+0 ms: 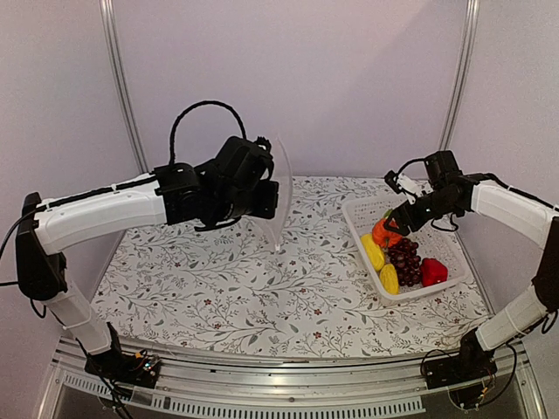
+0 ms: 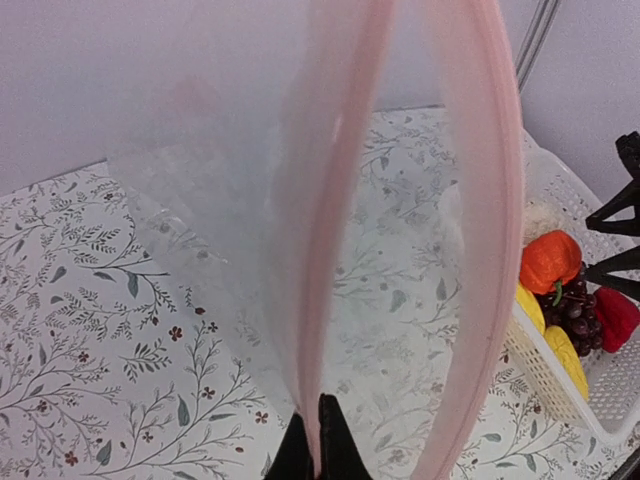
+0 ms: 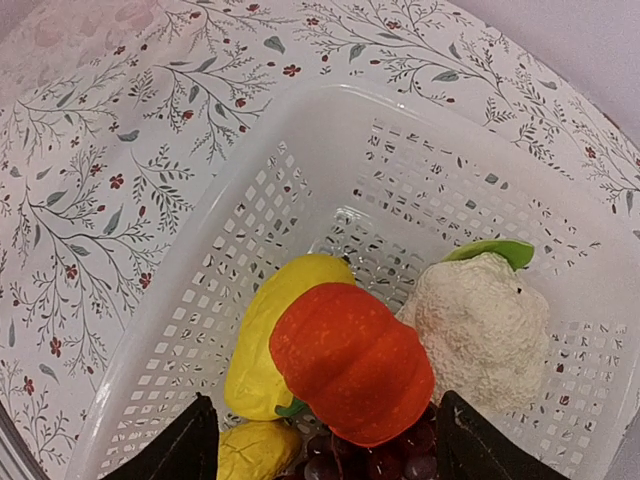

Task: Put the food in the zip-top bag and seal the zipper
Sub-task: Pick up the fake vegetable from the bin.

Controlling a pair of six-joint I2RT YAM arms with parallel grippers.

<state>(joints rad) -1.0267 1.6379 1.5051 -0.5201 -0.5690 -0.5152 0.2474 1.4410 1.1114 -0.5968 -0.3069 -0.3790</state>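
Observation:
My left gripper (image 1: 269, 190) is shut on one lip of the pinkish zipper (image 2: 335, 200) and holds the clear zip-top bag (image 1: 281, 196) upright above the table's middle. Its fingertips (image 2: 340, 445) pinch that strip. The other lip (image 2: 497, 250) bows away, so the mouth gapes. My right gripper (image 1: 397, 220) is open and empty, just above the food in the white basket. Its fingers straddle the orange piece (image 3: 350, 360). Beside it lie the cauliflower (image 3: 480, 325), two yellow pieces (image 3: 268, 330) (image 3: 255, 450) and the grapes (image 3: 345, 468). The red piece (image 1: 433, 271) lies at the near end.
The white lattice basket (image 1: 454, 249) stands at the right of the flowered table, its rim also in the right wrist view (image 3: 300, 120). Pale lilac walls and metal posts (image 1: 120, 87) close the back and sides.

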